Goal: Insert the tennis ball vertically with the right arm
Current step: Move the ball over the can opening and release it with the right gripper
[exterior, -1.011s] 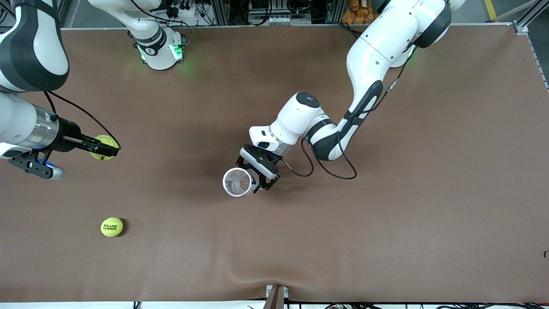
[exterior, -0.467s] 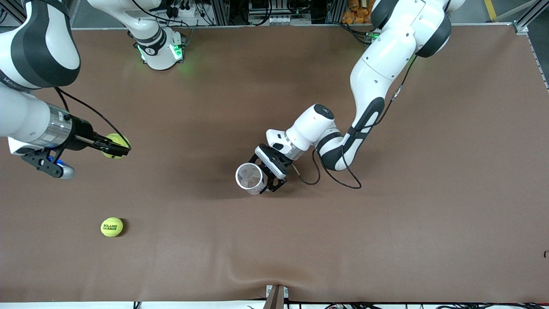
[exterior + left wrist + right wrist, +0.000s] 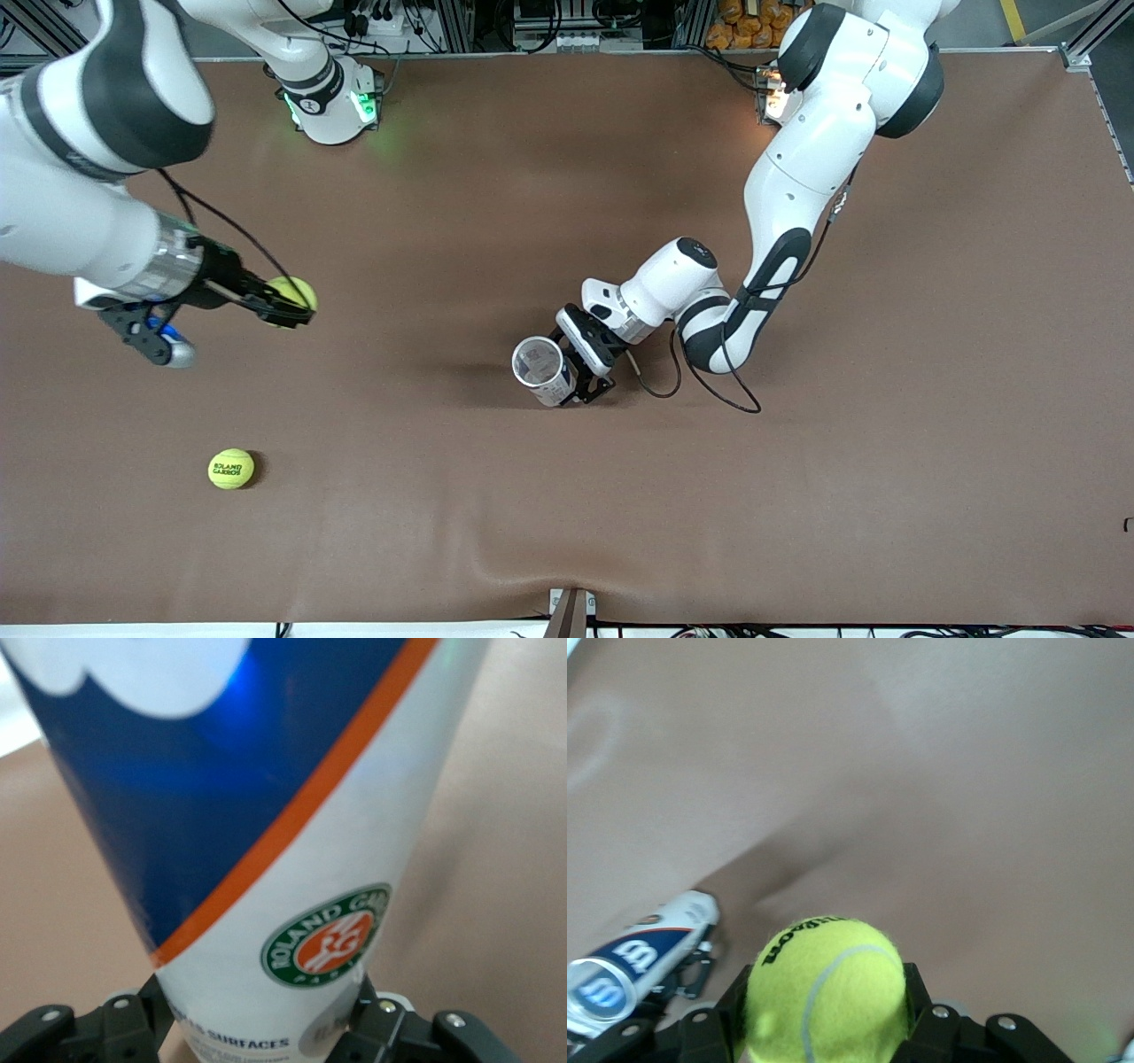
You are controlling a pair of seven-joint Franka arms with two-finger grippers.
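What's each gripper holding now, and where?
Right gripper clamps a tennis ball across its sides; left gripper grips the ball can round its lower body.

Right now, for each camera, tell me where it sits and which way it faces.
Front view: high across the table, facing both arms; right hand carries a tennis ball, left hand grips the ball can.
Left wrist view: on the left wrist, looking along the can; fingers show.
Right wrist view: on the right wrist, over the held ball.
Shared: the can appears in all three.
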